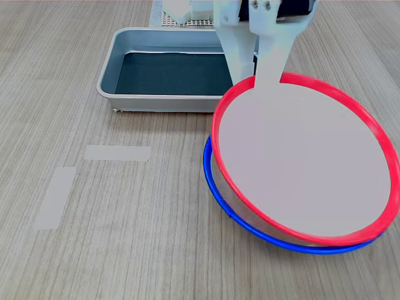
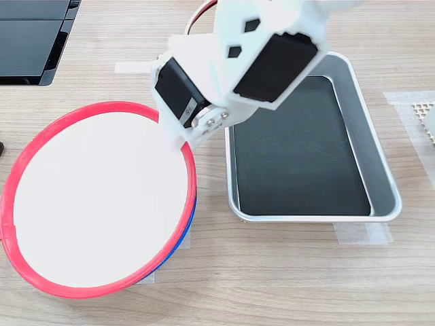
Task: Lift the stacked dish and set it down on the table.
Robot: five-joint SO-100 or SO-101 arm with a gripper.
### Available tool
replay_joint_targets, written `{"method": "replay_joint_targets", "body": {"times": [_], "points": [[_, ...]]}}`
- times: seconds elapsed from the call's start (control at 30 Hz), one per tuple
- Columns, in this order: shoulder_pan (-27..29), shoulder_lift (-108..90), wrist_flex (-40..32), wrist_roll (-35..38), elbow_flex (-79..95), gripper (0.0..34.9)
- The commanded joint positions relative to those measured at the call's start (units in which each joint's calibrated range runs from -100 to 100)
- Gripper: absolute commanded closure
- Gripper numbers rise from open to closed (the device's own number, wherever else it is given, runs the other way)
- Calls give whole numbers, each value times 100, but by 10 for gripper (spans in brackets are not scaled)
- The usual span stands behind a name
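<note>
So the gripper (image 1: 265,78) is pinching the far edge of the red-rimmed dish (image 1: 306,162), which sits tilted on the blue-rimmed plate (image 1: 215,187). In the first exterior view, bare table (image 1: 125,237) lies to the left, the tray (image 1: 119,53) behind.

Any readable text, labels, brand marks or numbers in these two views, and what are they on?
None can be read. The red plate, blue plate, metal tray, table and tape strips are all blank. The arm's white casing shows only plain black cut-outs and screws.
</note>
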Motion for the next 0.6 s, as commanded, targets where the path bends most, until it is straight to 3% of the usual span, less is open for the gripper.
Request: {"method": "replay_joint_targets", "body": {"times": [0.0, 0.3, 0.57], "points": [[-70, -132, -41, -5, -126, 348], [175, -968, 83, -396, -108, 349], [1050, -1556, -91, -733, 47, 349]]}}
